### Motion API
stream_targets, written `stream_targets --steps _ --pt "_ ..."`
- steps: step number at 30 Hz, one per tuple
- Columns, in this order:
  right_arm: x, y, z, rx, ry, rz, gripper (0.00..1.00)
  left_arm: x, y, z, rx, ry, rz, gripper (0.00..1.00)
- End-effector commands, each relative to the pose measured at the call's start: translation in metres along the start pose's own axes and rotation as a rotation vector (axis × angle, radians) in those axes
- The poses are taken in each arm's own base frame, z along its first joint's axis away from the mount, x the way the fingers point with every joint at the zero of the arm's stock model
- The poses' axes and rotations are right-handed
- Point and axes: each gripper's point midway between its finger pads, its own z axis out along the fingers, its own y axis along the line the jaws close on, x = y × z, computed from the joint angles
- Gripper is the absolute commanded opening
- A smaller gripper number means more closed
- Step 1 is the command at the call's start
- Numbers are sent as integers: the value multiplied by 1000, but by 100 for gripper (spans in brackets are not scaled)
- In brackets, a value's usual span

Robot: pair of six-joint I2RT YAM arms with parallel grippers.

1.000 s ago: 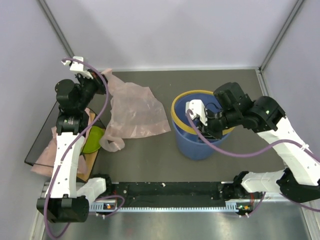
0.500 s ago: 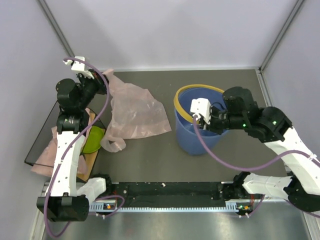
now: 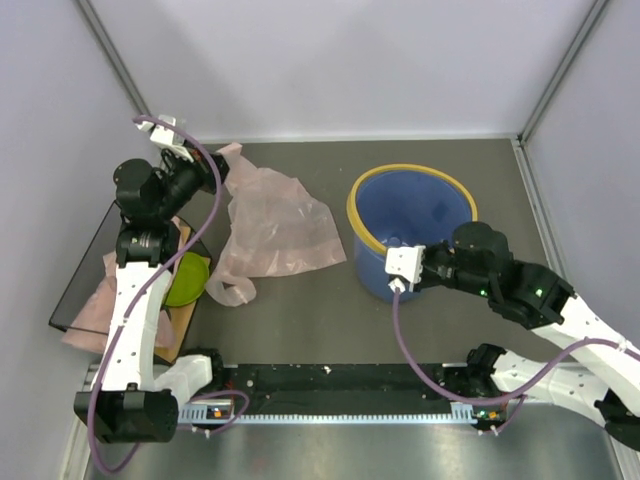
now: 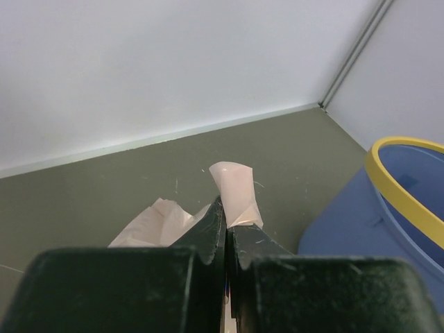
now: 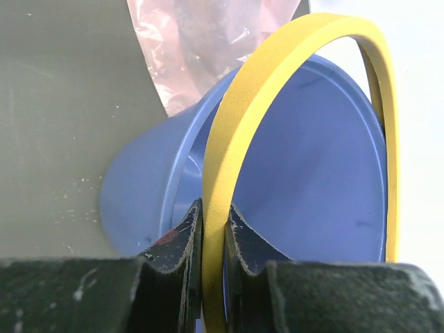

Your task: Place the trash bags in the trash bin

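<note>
A pale pink trash bag lies spread on the table left of centre. My left gripper is shut on its far-left corner, and a pink flap sticks out past the closed left gripper. A second pink bag lies crumpled at the far left, partly under the left arm. The blue trash bin with a yellow rim stands right of centre. My right gripper is shut on its near rim. In the right wrist view the right gripper clamps the yellow ring.
A small green bowl sits by the left arm on a dark tray at the table's left edge. Grey walls close in the far, left and right sides. The arm bases and a black rail run along the near edge.
My right arm has drawn back toward the near edge while holding the rim, and the bin's mouth now shows more fully. My left gripper has shifted slightly right with the bag corner.
</note>
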Motion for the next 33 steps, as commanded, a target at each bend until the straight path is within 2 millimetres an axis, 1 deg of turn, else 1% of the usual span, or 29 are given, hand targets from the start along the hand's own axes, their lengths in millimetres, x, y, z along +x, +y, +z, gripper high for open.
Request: stream_targets --steps 1,2,3,6,8,10,11,13,14,15,18,20,21,23,24,25,26,27,28,29,30,31,32,33 --pt "-36 -37 -8 119 -111 -65 0 -9 -11 -1 56 -34 7 0" --pt "-40 -36 -10 111 -122 -51 0 -8 -11 0 60 -30 4 0" --pt "-48 -38 -14 104 -152 -46 0 -9 -12 0 67 -32 7 0" --pt "-59 -35 -18 67 -189 -22 0 -9 -21 1 123 -20 -4 0" --pt "-58 -32 -16 45 -179 12 0 -7 -30 2 174 -7 -21 0" --pt "-55 -34 -14 47 -162 6 0 0 -31 3 184 28 -18 0" --pt "-54 -34 -14 49 -156 -2 0 26 -25 3 152 131 -71 0" --pt "-52 -38 -15 62 -147 2 0 46 -12 2 109 195 -43 0" --pt "-52 -38 -15 63 -146 4 0 65 -6 -2 79 259 -68 0" --pt "-52 -38 -17 62 -145 1 0 77 1 -4 48 293 -57 0" --pt "-49 -35 -16 51 -133 0 0 100 6 -13 33 382 -46 0" --pt "-48 -33 -16 45 -130 1 0 110 13 -17 4 431 -45 0" --pt "-49 -31 -15 36 -136 -4 0 116 17 -22 -20 466 -41 0" --pt "-49 -31 -15 29 -136 -4 0 125 31 -28 -97 505 -13 0" --pt "-50 -32 -16 31 -140 -4 0 130 36 -32 -119 520 4 2" --pt "-50 -31 -15 27 -138 -3 0 132 42 -38 -160 531 21 11" --pt "-51 -31 -15 27 -140 -3 0 130 45 -39 -179 529 38 16" --pt "-52 -30 -15 20 -148 -12 0 124 49 -40 -205 517 63 27" --pt "-52 -30 -15 19 -152 -22 0 113 55 -39 -238 491 95 41" --pt "-51 -29 -14 17 -146 -30 0 84 56 -35 -262 435 143 64" --pt "-49 -29 -12 16 -139 -40 0 65 57 -33 -262 401 203 75" --pt "-49 -30 -11 17 -136 -46 0 47 57 -28 -268 369 234 78" --pt "-48 -29 -11 16 -135 -51 0 5 49 -25 -267 284 288 80" --pt "-48 -30 -12 18 -136 -64 0 -12 42 -22 -247 249 303 81"
